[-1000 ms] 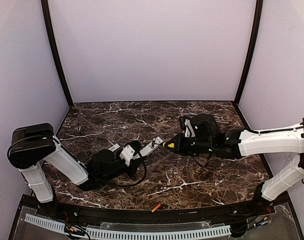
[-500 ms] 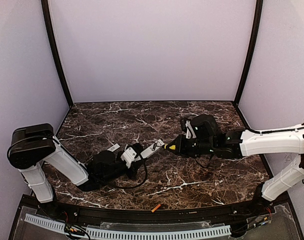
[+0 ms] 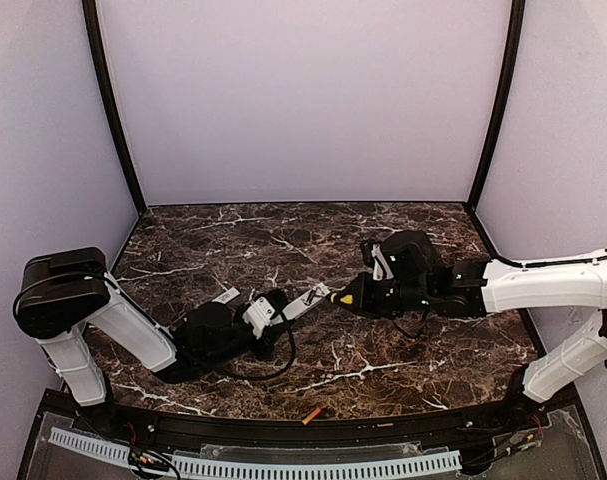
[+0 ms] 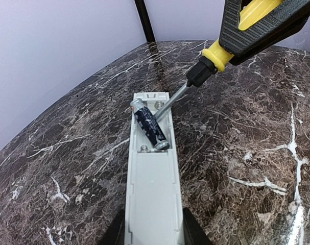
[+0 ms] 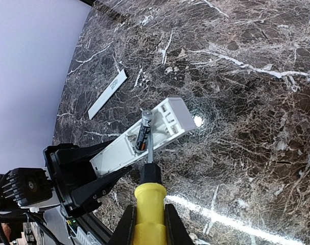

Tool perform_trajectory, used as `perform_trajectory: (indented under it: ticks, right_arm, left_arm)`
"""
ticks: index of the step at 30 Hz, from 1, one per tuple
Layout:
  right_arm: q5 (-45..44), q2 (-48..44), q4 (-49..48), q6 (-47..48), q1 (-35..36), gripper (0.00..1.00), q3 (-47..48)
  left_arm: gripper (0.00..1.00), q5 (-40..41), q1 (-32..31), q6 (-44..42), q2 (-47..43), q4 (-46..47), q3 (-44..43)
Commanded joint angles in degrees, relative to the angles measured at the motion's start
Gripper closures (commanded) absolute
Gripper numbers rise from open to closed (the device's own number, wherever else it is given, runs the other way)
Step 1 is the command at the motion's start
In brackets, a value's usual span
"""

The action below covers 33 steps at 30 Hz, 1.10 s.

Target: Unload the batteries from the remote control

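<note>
The left tool [image 4: 152, 237] clamps the remote control [image 4: 152, 199] near the middle of the table [image 3: 233, 240]. The compartment is open, with a dark battery [image 4: 149, 130] tilted inside. The right tool [image 5: 147, 224] grips a yellow screwdriver [image 5: 149, 196], tip beside that battery. An orange battery [image 3: 311, 414] lies at the near edge.

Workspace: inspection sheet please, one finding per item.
Surface: dark marble tabletop, veined white.
Job's things: remote control with compartment open, one battery tilted up inside; an orange battery at the near edge.
Clutter: cover strip lying flat beside the left arm.
Grippers: left gripper shut on the remote control; right gripper shut on a yellow screwdriver, tip in the compartment beside the battery.
Cables: black cable looped by each wrist.
Surroundings: lilac walls, black corner posts.
</note>
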<state>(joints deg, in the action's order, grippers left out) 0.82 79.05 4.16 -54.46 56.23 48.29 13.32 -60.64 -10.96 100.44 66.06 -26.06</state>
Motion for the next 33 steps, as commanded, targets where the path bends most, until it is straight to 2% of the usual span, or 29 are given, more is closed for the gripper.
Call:
perform_trajectory:
  ticks: [1, 10, 21, 26, 33]
  right_arm:
    - [0.91, -0.30, 5.68, 0.35, 0.84, 1.00, 0.74]
    - [2.78, 0.58, 10.22, 1.33, 1.58, 1.00, 3.44]
    - [0.65, -0.63, 21.24, 3.90, 2.23, 1.00, 8.79]
    - [-0.32, -2.27, 20.76, 4.41, 2.25, 1.00, 8.15]
    - [2.55, 1.54, 16.11, 4.04, 2.25, 1.00, 7.80]
  left_arm:
    - [1.00, 1.29, -0.19, -0.91, -2.58, 1.85, -1.45]
    - [1.00, 1.34, -0.18, -1.65, -2.36, -0.66, -2.35]
    - [1.00, 3.19, -0.24, -2.53, -1.98, -1.91, -3.07]
    - [1.00, 1.64, -0.22, -2.30, -2.25, -1.48, -2.71]
    - [1.00, -0.35, -0.27, -2.32, -2.48, -0.56, -2.15]
